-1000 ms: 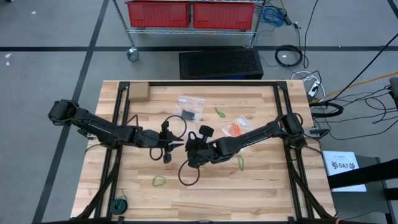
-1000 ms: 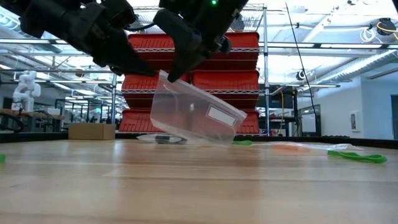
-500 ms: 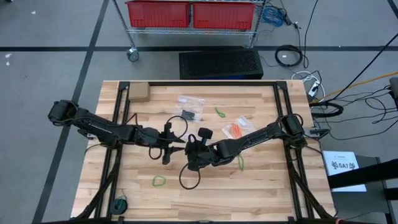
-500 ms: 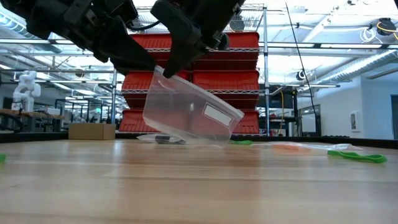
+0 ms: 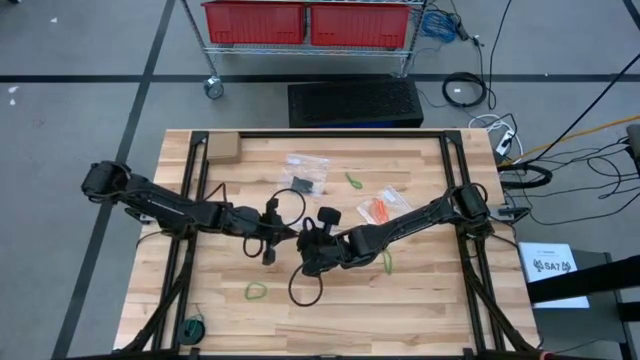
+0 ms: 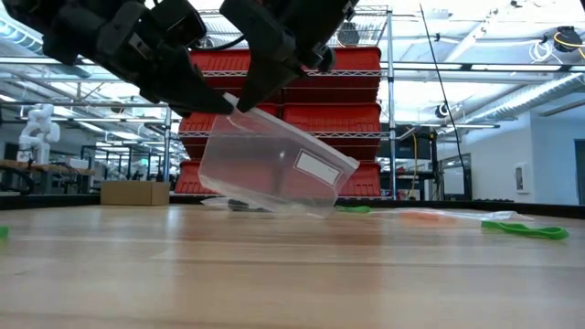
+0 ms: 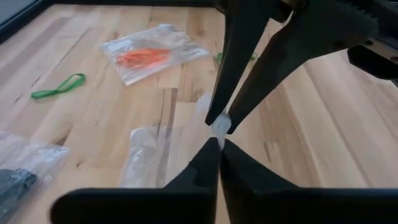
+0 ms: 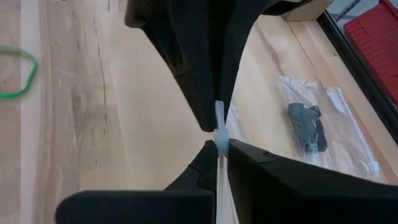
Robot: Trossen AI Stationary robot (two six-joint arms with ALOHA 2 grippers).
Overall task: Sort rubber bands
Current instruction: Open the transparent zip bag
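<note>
- A butcher-block wooden table [image 5: 420, 300] stands on a grey floor, with red bins [image 5: 310, 22] on a wire rack at 12 o'clock beyond it and a small cardboard box [image 5: 222, 148] near its 11 o'clock corner.
- Three clear zip bags show: one holding black rubber bands [image 5: 306, 183] at 12 o'clock of centre, one holding orange-red bands [image 5: 375, 209] toward 2 o'clock, and an empty-looking bag [image 6: 274, 169] hanging tilted at the table's centre, one corner touching the wood.
- Loose green rubber bands [image 5: 257, 291] count at least three: a flat loop at 7 o'clock, one at 1 o'clock [image 5: 354, 181], one at 4 o'clock [image 5: 387, 262]; all are thin flexible loops lying limp.
- The left gripper [image 5: 283, 235] at centre has its fingers pressed together on the hanging bag's top edge.
- The right gripper [image 5: 298, 240] meets it tip to tip, likewise clamped on that same edge.
- A dark green roll [image 5: 193, 328] sits at the 7 o'clock edge.
</note>
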